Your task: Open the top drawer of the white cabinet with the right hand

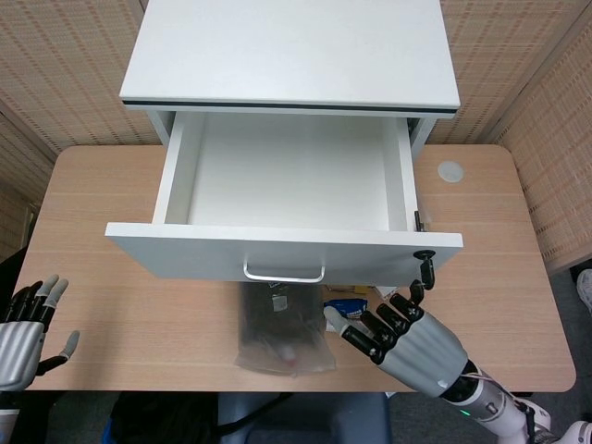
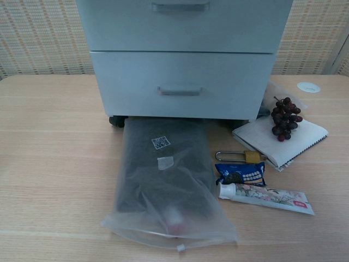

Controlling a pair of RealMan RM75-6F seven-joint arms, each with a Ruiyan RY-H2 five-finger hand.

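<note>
In the head view the white cabinet (image 1: pixel 291 51) has its top drawer (image 1: pixel 287 176) pulled far out toward me, and the drawer holds nothing. The drawer's metal handle (image 1: pixel 284 273) shows on its front panel. My right hand (image 1: pixel 407 339) hovers below and right of that handle, apart from it, fingers spread and holding nothing. My left hand (image 1: pixel 23 331) sits at the lower left table edge, fingers apart, holding nothing. The chest view shows only the cabinet's lower drawer fronts (image 2: pixel 182 84), and neither hand.
A frosted plastic bag (image 2: pixel 163 180) with a dark item lies in front of the cabinet. To its right lie a padlock (image 2: pixel 242 156), a blue snack packet (image 2: pixel 240 173), a toothpaste tube (image 2: pixel 267 195), and grapes (image 2: pixel 284 117) on a white notebook (image 2: pixel 281 139). A white disc (image 1: pixel 450 171) sits far right.
</note>
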